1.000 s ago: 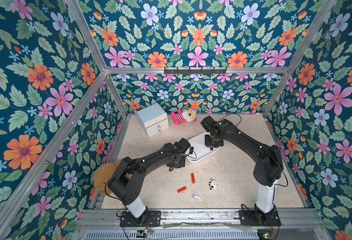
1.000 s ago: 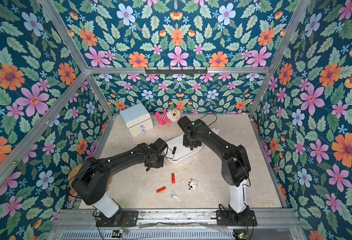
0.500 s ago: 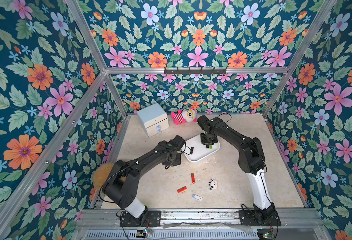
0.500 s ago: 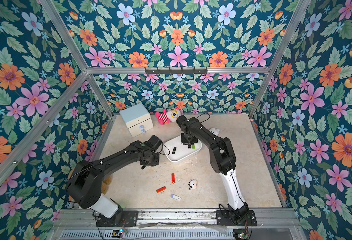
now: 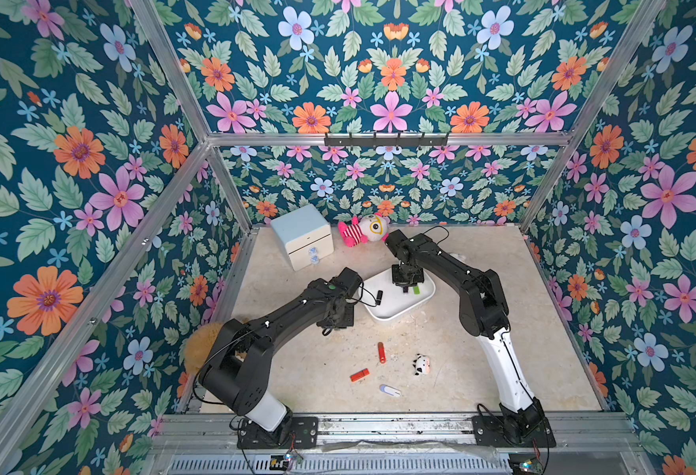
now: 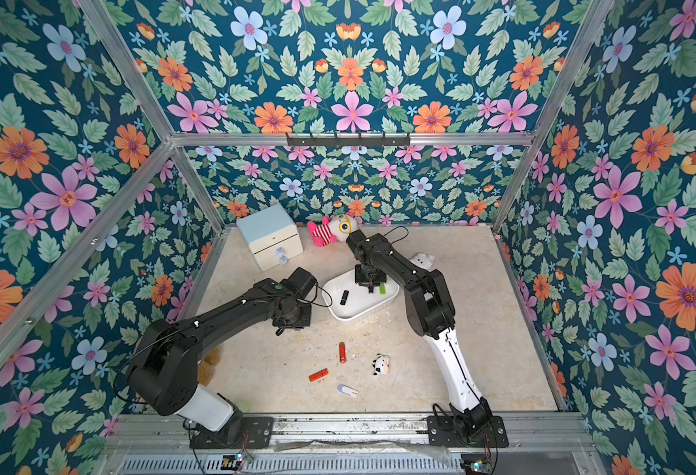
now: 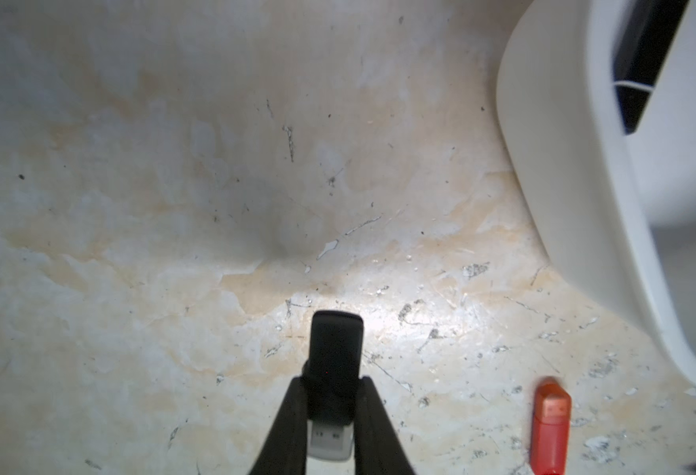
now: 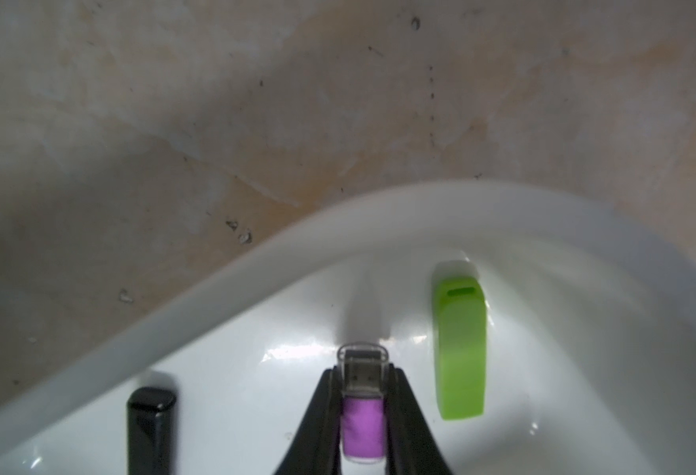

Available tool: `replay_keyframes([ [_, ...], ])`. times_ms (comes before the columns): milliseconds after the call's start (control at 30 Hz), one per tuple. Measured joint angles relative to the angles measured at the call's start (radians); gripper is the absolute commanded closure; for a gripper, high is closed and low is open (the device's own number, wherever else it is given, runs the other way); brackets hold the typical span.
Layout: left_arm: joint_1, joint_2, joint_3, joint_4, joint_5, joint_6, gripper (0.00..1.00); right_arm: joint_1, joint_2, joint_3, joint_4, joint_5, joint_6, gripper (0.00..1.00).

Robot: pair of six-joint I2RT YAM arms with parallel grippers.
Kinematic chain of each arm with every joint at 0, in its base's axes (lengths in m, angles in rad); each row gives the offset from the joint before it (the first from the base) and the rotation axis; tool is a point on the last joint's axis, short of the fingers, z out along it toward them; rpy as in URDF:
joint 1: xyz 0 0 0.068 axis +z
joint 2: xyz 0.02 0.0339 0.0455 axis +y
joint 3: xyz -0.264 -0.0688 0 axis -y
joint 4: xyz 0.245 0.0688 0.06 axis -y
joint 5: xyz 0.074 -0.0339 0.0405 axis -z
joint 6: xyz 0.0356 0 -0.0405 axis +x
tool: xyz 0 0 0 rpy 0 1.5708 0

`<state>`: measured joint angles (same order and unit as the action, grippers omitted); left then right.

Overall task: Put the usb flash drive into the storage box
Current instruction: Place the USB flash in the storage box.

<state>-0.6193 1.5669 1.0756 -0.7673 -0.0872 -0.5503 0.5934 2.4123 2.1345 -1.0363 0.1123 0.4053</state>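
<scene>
In both top views the right arm has folded in, bringing the right gripper low over the storage box at frame centre, so a drop looks close. The left gripper has eased back, just left of it. In the left wrist view, its jaws clamp a black-and-silver flash drive above the table, with the box at upper right. In the right wrist view, the jaws pinch a purple flash drive over the box floor, between a green flash drive and a black flash drive.

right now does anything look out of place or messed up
Nothing spilled or broken. Two red drives and a white drive lie loose on the scuffed, chipped table, outside the tray.
</scene>
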Motion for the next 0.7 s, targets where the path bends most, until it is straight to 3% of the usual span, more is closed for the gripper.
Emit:
replay_keyframes([
  [267,0.002,-0.002,0.008,-0.006,0.0,0.0,1.0,-0.008,0.026,0.01,-0.006,0.0,-0.006,1.0],
  [533,0.002,-0.008,0.037,-0.015,0.0,0.0,1.0,-0.007,0.029,0.007,-0.005,0.005,-0.007,0.62],
  [700,0.002,-0.004,0.077,-0.027,-0.001,0.005,1.0,-0.007,0.023,0.008,-0.007,0.011,-0.01,0.57],
])
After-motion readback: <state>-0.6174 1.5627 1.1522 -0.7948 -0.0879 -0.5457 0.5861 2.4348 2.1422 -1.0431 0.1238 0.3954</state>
